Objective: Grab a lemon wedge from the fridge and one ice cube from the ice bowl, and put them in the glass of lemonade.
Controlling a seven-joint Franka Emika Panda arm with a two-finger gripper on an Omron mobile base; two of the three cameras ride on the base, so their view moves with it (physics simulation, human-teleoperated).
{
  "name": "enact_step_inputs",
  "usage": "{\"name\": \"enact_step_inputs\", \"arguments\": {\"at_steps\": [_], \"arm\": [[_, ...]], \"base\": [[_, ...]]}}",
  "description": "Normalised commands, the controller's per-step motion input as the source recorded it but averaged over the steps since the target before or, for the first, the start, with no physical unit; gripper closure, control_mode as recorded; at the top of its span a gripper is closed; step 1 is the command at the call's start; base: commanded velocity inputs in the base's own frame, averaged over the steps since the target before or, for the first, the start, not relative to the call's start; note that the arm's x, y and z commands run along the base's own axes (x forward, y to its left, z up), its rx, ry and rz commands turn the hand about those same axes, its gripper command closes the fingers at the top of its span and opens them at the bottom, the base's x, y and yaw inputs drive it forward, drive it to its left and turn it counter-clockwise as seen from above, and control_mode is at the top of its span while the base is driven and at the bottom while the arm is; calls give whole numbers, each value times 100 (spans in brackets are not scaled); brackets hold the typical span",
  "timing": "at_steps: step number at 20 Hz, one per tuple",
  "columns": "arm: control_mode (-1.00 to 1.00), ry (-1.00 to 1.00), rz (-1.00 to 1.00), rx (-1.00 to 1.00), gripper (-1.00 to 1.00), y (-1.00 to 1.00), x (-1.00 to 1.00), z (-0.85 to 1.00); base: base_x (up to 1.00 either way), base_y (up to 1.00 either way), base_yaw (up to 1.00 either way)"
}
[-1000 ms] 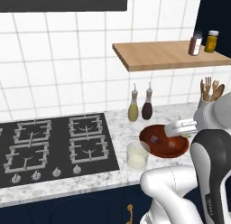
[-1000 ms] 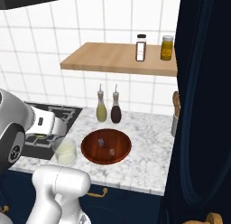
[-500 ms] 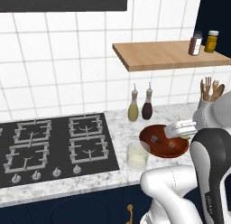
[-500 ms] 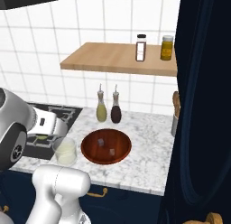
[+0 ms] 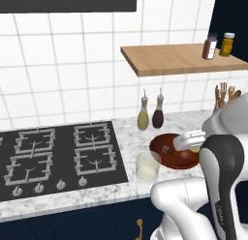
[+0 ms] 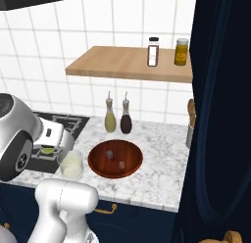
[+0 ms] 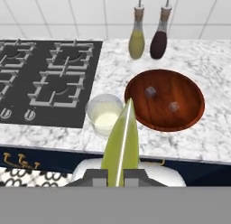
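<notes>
You are carrying the lemon wedge (image 7: 121, 142) toward the glass of lemonade (image 7: 104, 113)

Your gripper (image 7: 116, 173) is pinching narrow on the wedge, whose point is reaching to 12 o'clock in the hand view and overlapping the glass rim at its 4 o'clock side; judging from this, you are holding it high so it can drop straight in. The glass is sitting near the counter's front edge, with the ice bowl (image 7: 164, 100) just beside it at 3 o'clock and the stove (image 7: 47, 81) at 9 to 10 o'clock, so you are working in a tight gap and a sideways nudge could tip it. Two ice cubes (image 7: 150, 92) are waiting in the bowl. The oil bottles (image 7: 137, 40) are standing well apart at 12 o'clock, leaving open room overhead
</notes>
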Motion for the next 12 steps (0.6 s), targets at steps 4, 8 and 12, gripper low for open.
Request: {"name": "enact_step_inputs", "arguments": {"at_steps": [4,8,12], "arm": [[-100,0,0,0,100,34,12,-32],[-100,0,0,0,100,33,14,-37],[-100,-5,0,0,100,9,23,-49]], "base": [[0,0,0],[0,0,0],[0,0,0]]}}
